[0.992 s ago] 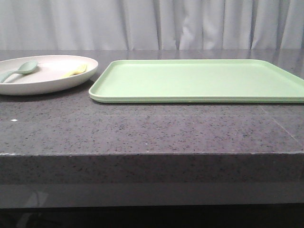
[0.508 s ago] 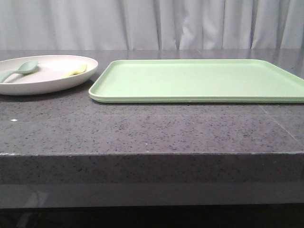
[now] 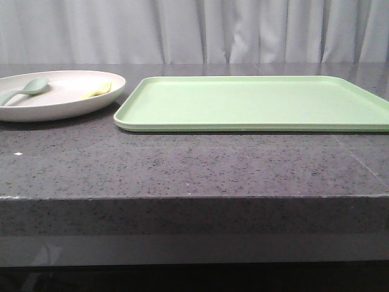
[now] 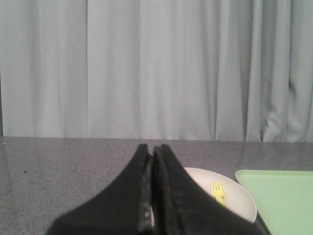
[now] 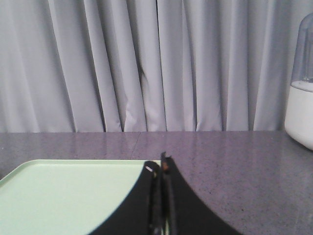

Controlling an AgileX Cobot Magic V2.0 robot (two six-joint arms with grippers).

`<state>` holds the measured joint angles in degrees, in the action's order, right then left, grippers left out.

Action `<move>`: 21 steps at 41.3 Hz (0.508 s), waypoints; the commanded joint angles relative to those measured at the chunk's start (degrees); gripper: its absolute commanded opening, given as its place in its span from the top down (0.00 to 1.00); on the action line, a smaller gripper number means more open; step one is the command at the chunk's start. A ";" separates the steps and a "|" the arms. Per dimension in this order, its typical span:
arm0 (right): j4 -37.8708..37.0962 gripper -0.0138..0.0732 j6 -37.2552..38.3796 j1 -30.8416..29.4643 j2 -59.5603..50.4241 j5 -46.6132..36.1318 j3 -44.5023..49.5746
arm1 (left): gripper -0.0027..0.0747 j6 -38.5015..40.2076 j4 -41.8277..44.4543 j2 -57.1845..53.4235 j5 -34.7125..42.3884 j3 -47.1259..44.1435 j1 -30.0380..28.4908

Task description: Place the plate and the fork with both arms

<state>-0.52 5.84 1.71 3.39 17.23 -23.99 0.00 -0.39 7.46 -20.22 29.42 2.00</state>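
Note:
The cream plate (image 3: 67, 103) sits at the far left of the dark counter. The small yellow fork (image 3: 97, 90) lies on its right side; it also shows in the left wrist view (image 4: 217, 191) on the plate (image 4: 242, 205). My left gripper (image 4: 152, 149) is shut and empty, held back from the plate and above the counter. My right gripper (image 5: 160, 161) is shut and empty, over the near right corner of the green tray (image 5: 63, 196). Neither gripper shows in the front view.
A pale grey-green spoon (image 3: 24, 89) lies on the plate's left side. The large light green tray (image 3: 255, 103) lies right of the plate, nearly touching it. A white and clear vessel (image 5: 301, 112) stands at the right on the counter. Grey curtains hang behind.

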 commanded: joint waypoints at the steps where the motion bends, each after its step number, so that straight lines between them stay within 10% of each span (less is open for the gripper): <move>1: -0.62 0.92 -0.18 -0.32 4.38 0.73 -5.69 | 0.99 0.37 -0.43 5.14 -2.12 6.88 -0.03; 21: -0.62 0.92 -0.23 -0.32 19.02 6.40 -10.57 | 0.99 0.37 -0.43 14.63 -4.77 9.90 -0.03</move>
<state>-0.52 5.84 1.71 21.10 28.07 -32.72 0.00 -0.39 21.00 -29.15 37.86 2.00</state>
